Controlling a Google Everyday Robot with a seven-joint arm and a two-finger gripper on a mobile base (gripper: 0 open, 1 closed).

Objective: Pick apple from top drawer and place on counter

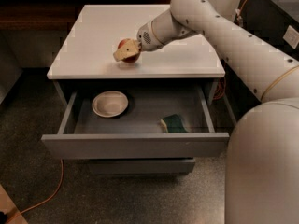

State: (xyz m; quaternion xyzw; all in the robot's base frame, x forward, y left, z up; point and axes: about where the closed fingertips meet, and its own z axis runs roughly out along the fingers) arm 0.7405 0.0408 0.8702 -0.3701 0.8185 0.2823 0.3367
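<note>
While my pincer (127, 53) is clamping the apple (124, 44) low over the front of the tabletop (88, 41) | I am risking it rolling off into the open drawer (135, 146) if dropped early.

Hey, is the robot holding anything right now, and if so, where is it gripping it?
Yes. The gripper holds the apple across its middle, with one beige finger over the apple's near side. It is over the counter, near the front edge.
</note>
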